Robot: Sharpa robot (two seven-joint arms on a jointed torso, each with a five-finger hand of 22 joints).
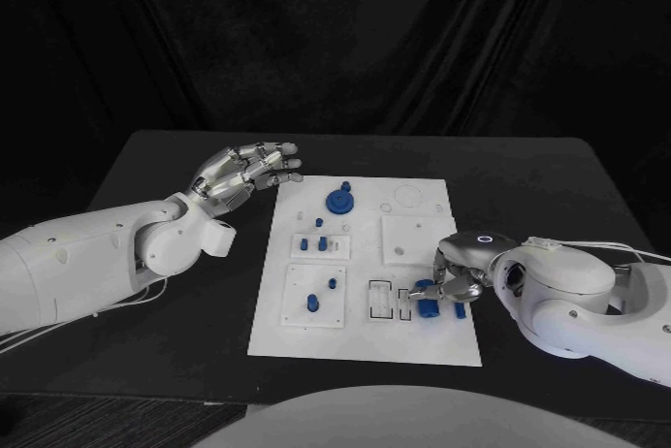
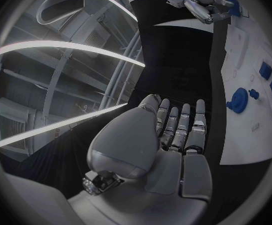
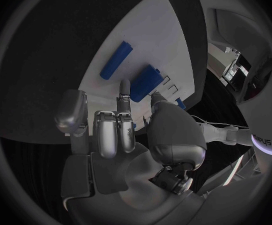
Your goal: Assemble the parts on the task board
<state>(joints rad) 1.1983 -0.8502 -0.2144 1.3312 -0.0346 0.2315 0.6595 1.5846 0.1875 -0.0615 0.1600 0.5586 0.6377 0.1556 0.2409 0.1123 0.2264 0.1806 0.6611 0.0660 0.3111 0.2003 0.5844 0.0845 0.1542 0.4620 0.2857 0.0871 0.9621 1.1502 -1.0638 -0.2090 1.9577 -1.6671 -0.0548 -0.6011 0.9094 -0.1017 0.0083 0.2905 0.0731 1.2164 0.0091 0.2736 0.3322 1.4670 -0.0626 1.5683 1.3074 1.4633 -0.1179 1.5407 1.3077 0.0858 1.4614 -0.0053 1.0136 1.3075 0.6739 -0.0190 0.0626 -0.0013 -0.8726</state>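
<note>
Right hand (image 1: pixel 450 291): down at the near right part of the task board (image 1: pixel 367 346), fingers curled over a blue block (image 1: pixel 427 309) by the slotted holder. The right wrist view shows a finger and the thumb touching that blue block (image 3: pixel 146 81), so it looks pinched, though I can't tell whether it's lifted or sitting on the board.
Left hand (image 1: pixel 249 172): hovering off the board's far left corner, over the tabletop (image 1: pixel 168 157), fingers spread and nothing in it. The left wrist view shows the same, palm flat with fingers (image 2: pixel 180 125) stretched out side by side.
Task board: white plate in the middle of the tabletop, long side running away from the robot.
Round blue part (image 1: pixel 338 198): sits near the far left of the board, knob-looking thing, just beside the left hand's fingertips but apart from them.
Small blue pieces (image 1: pixel 323 243): a few stand in the square panel below the round one, and a couple more (image 1: pixel 313 302) in the next panel nearer the robot.
Blue bar (image 3: pixel 115 60): lies flat on the board just beside the pinched block, a little apart from it.
</note>
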